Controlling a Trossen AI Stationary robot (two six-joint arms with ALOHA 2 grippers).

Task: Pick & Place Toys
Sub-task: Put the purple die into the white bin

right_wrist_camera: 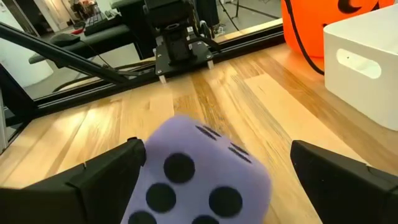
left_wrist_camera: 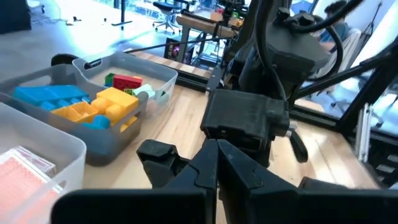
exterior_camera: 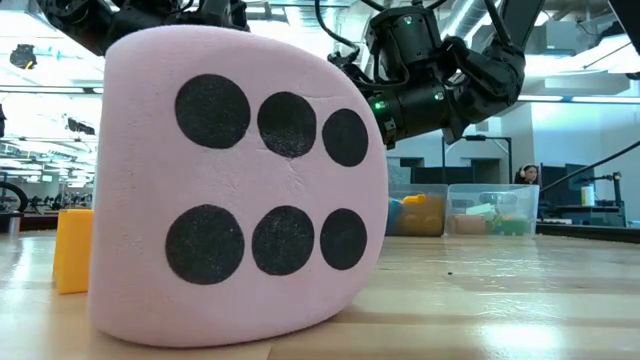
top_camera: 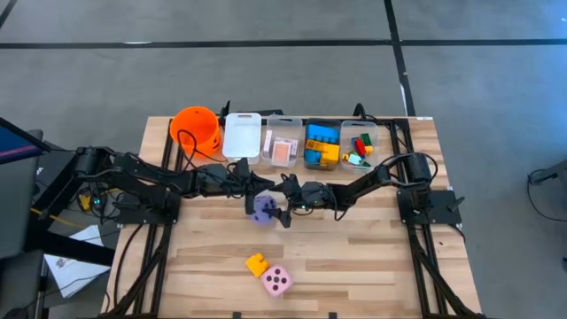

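A purple dotted die (right_wrist_camera: 199, 180) is in the air above the table's middle, also the purple die (top_camera: 262, 209) from above. My right gripper (right_wrist_camera: 217, 180) reaches in from the table's right, open, one finger on each side of the die. My left gripper (left_wrist_camera: 214, 171) hovers just beyond the die toward the far left, shut and empty, also the left gripper (top_camera: 251, 189) from above. A pink dotted die (top_camera: 276, 281) and an orange-yellow brick (top_camera: 257, 263) sit near the front edge. My right gripper has the purple die between its open fingers, which come in nearly level from the table's right. One finger (right_wrist_camera: 112, 177) lies close against the die's side; I cannot tell whether it touches. The other finger (right_wrist_camera: 336, 174) stands apart. The die is off the table.
Along the far edge stand an orange bucket (top_camera: 197, 128), a white bin (top_camera: 242, 135), a clear bin with pink cards (top_camera: 282, 149), and two bins of coloured bricks (top_camera: 322, 146) (top_camera: 359, 146). The pink die (exterior_camera: 240, 190) fills the low view.
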